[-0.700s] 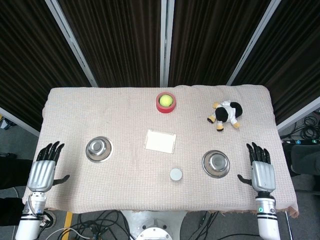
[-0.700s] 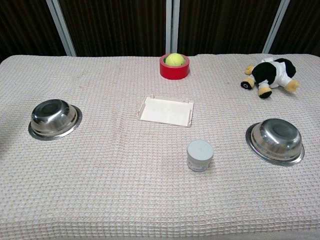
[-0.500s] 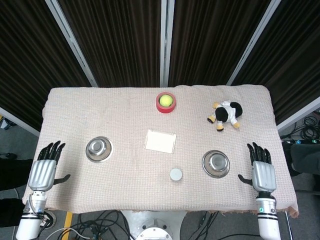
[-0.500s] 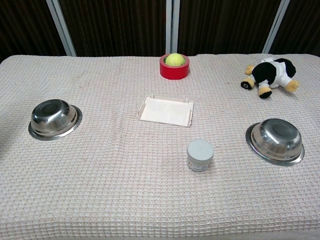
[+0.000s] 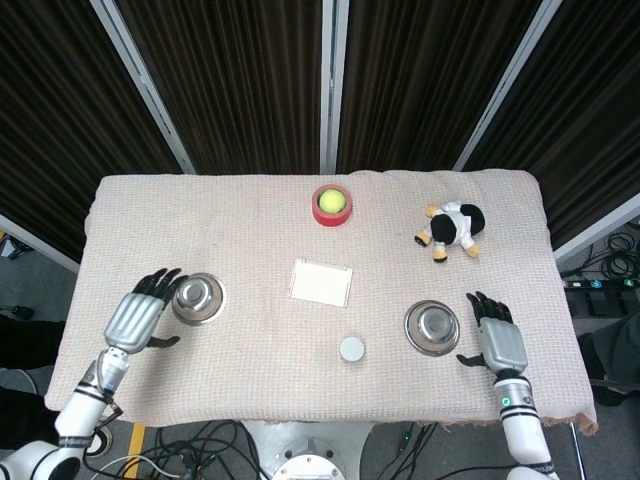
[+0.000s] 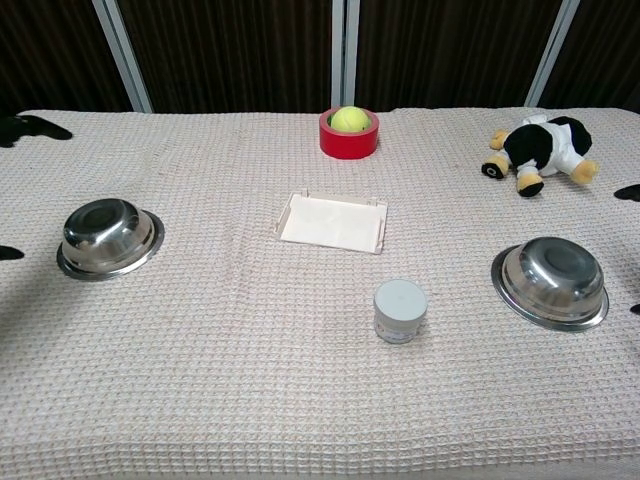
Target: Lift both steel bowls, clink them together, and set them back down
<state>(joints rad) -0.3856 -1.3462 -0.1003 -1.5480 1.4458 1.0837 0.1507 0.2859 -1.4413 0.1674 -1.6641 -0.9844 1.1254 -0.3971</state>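
Observation:
Two steel bowls rest upside down on the beige cloth. The left bowl (image 5: 198, 297) (image 6: 108, 235) sits at the table's left, and my left hand (image 5: 140, 317) hovers just beside its left rim, fingers spread, holding nothing. The right bowl (image 5: 432, 327) (image 6: 551, 279) sits at the right front, with my right hand (image 5: 496, 343) close by its right rim, fingers apart and empty. In the chest view only dark fingertips (image 6: 30, 126) of the left hand and a fingertip (image 6: 628, 192) of the right hand show at the frame edges.
A white open tray (image 5: 321, 283) lies mid-table, a small white jar (image 5: 352, 348) in front of it. A red tape roll with a tennis ball (image 5: 331, 204) stands at the back, a plush cow (image 5: 453, 228) at the back right.
Both hands have moved inward from the table's outer edges, the left up to the left bowl's rim and the right toward the right bowl. The bowls have not moved.

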